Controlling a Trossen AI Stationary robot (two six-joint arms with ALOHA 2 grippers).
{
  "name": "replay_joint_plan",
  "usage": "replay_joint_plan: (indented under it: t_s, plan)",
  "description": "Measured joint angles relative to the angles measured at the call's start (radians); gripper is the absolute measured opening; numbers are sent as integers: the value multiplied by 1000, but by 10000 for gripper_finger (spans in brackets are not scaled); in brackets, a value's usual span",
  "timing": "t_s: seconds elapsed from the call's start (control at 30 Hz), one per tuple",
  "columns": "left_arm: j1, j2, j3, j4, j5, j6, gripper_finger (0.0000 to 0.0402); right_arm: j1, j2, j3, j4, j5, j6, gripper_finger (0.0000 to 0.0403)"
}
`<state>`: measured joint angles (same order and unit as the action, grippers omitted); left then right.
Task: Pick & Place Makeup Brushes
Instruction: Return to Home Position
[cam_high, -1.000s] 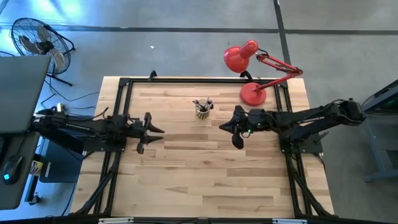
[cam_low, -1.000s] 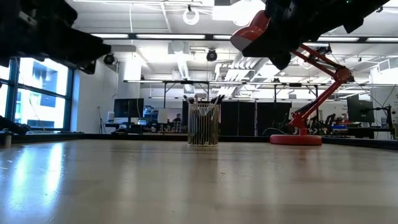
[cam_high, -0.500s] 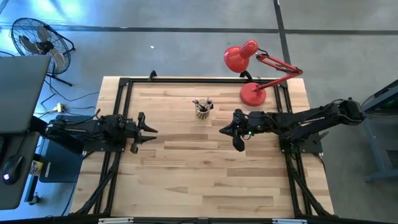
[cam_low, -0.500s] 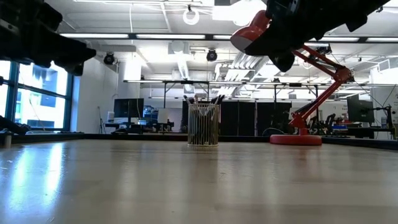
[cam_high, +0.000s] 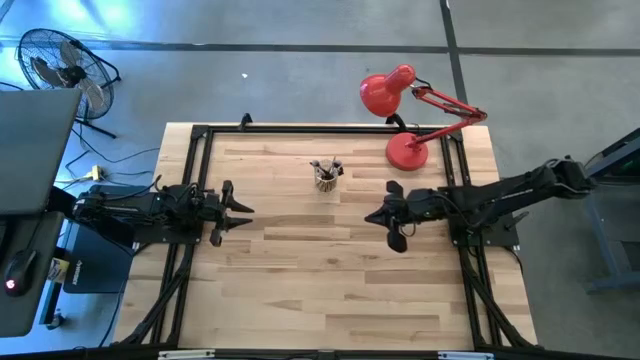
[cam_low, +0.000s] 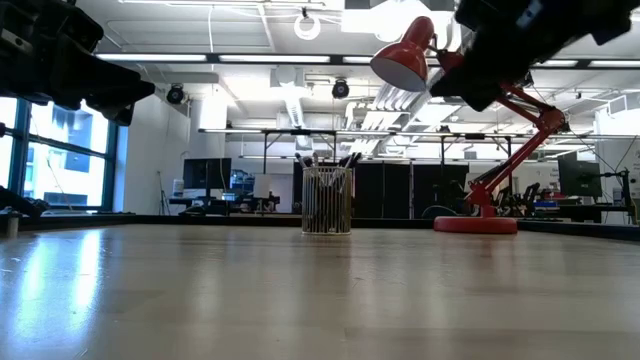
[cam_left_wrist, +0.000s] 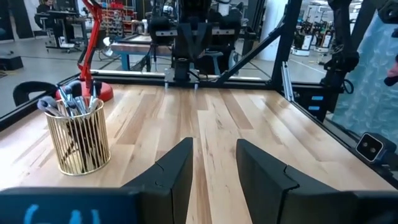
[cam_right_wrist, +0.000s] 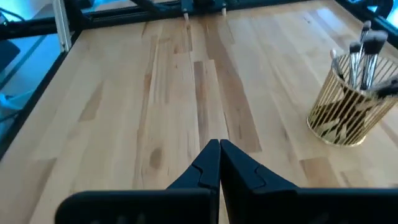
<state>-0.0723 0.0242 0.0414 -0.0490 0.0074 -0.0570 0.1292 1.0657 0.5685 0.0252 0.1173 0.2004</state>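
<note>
Inside gold wire holder (cam_left_wrist: 79, 144), makeup brushes (cam_left_wrist: 69, 103), bristles up.

Bright, even light falls from ceiling fixtures (cam_low: 307, 25). Window (cam_low: 60, 150) glare streaks the table (cam_low: 60, 290) (low view only); shadows are soft.

From above, the brushes (cam_high: 326, 166) are too small to count: one dark tuft in the wire holder (cam_high: 326, 181). At surface level, the holder's bars screen the handles and only the tips clear the rim. In that view the left arm (cam_low: 60, 60) and the right arm (cam_low: 530, 35) are cut off by the top edge, so their jaws cannot be made out there. In the right wrist view the picture's edge clips the holder, and several brush heads stand out separately. In the left wrist view the lamp (cam_left_wrist: 92, 43) has its head out of frame and its base half hidden behind the brushes. A person (cam_left_wrist: 376, 81) there is cut off at the edge.
</note>
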Motion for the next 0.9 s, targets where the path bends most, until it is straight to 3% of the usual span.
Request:
replay_joint_plan:
  t_s: [0.37, 0.9]
  plan:
    - [0, 0, 0, -2, 0, 0, 122, 32, -270, -234, -1, -72, 106, 0]
    - [0, 0, 1, -3, 0, 0, 122, -44, -614, -391, -63, -62, -74, 0]
